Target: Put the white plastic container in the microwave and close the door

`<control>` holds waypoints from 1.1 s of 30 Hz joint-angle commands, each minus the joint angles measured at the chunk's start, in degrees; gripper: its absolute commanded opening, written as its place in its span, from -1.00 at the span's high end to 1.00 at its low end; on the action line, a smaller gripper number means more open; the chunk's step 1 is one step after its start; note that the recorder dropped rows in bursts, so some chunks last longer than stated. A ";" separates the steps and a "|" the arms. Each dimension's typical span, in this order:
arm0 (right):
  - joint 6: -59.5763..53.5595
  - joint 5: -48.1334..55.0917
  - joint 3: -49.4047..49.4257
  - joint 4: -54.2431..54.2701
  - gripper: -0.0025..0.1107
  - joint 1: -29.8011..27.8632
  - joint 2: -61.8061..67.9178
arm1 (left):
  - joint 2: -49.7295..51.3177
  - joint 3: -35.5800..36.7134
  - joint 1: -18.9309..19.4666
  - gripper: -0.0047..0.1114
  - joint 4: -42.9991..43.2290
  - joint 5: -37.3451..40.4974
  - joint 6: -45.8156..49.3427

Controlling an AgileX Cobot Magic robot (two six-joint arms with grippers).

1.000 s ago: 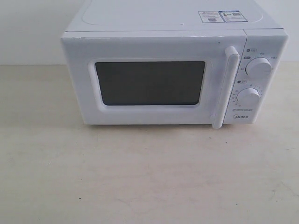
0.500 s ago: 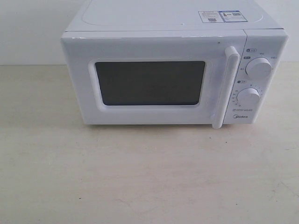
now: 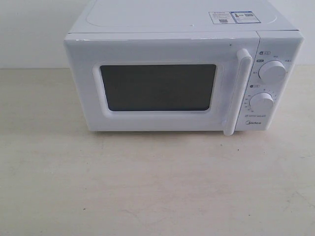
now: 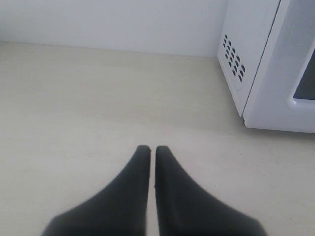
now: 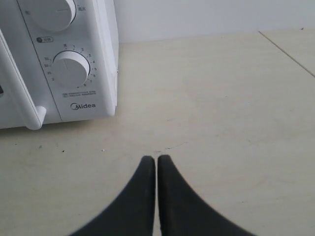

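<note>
Nothing has shifted: the boxy white microwave (image 3: 147, 19) sits with its dark-windowed white door (image 3: 157, 49) flush shut. The left tool (image 4: 148, 147) and right tool (image 5: 156, 157) are pinched together, empty. The white plastic container is unseen, likely inside.

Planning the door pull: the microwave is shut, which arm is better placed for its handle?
Right. The handle sits at the door's right edge in the exterior view, and the right gripper, shut, has it in view; the left gripper sees only the microwave's vented side and the left edge of its front.
</note>
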 commanded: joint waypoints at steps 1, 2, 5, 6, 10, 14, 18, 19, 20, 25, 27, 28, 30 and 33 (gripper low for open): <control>-0.12 0.03 -0.03 0.76 0.96 -0.42 -0.37 | -0.17 0.23 0.20 0.84 0.05 0.03 -0.40; -0.12 0.13 -0.03 2.56 0.96 -0.42 -0.37 | -0.17 0.23 0.20 0.84 0.05 0.03 -0.40; -0.01 0.13 -0.03 3.00 0.96 -0.42 -0.37 | -0.17 0.23 0.20 0.84 0.05 0.03 -0.40; -0.01 0.13 -0.03 3.00 0.96 -0.42 -0.37 | -0.17 0.23 0.20 0.84 0.05 0.03 -0.40; -0.15 0.13 -0.03 3.13 0.96 -0.42 -0.37 | -0.17 0.23 0.20 0.84 0.05 0.03 -0.40; -0.15 0.13 -0.03 3.13 0.96 -0.42 -0.37 | -0.17 0.23 0.20 0.84 0.05 0.03 -0.40; 0.13 0.13 -0.03 3.13 0.96 -0.42 -0.37 | -0.17 0.23 0.20 0.84 0.05 0.03 -0.40; 0.13 0.13 -0.03 3.13 0.96 -0.42 -0.37 | -0.17 0.23 0.20 0.84 0.05 0.03 -0.40; 0.13 0.13 -0.03 3.13 0.96 -0.42 -0.37 | -0.17 0.23 0.20 0.84 0.05 0.03 -0.40; 0.00 0.13 -0.03 3.13 0.96 -0.42 -0.37 | -0.17 0.23 0.20 0.84 0.05 0.03 -0.40; 0.00 0.13 -0.03 3.13 0.96 -0.42 -0.37 | -0.17 0.23 0.20 0.84 0.05 0.03 -0.40; 0.00 0.13 -0.03 3.13 0.96 -0.42 -0.37 | -0.17 0.23 0.20 0.84 0.05 0.03 -0.40; 0.00 0.13 -0.03 3.13 0.96 -0.42 -0.37 | -0.17 0.23 0.20 0.84 0.05 0.03 -0.40; 0.13 0.13 -0.03 3.13 0.96 -0.42 -0.37 | -0.17 0.23 0.20 0.84 0.05 0.03 -0.40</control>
